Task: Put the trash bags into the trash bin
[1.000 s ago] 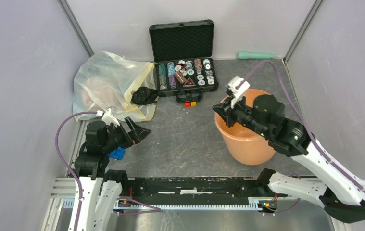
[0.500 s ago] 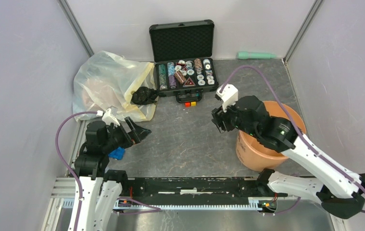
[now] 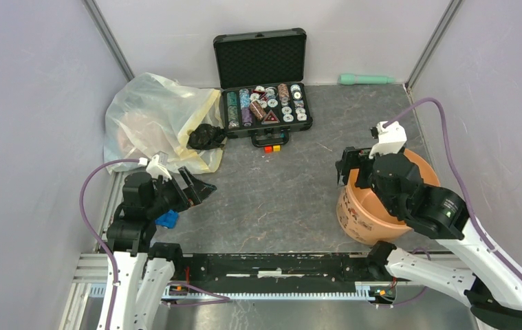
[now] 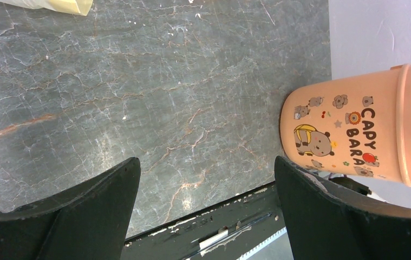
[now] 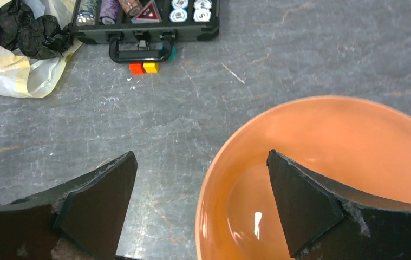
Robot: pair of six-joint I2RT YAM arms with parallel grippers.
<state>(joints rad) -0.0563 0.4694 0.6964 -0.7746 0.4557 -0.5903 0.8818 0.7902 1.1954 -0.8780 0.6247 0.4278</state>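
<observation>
Left hand (image 3: 201, 187) and right hand (image 3: 351, 170) both hover spread wide, gripping nothing.

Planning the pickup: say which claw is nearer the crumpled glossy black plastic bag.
Left. The left claw is open just near-side of the black bag; the right claw is far right, over the round peach-orange plastic bucket's rim.

Grey table (image 3: 278, 199), orange bucket (image 3: 355, 214), chip case (image 3: 265, 103), translucent bag (image 3: 148, 117)

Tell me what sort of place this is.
Likely a robot lab test cell: plain panel walls box in the table, a metal rail carries the arms, props are staged: chip case, bucket.
</observation>
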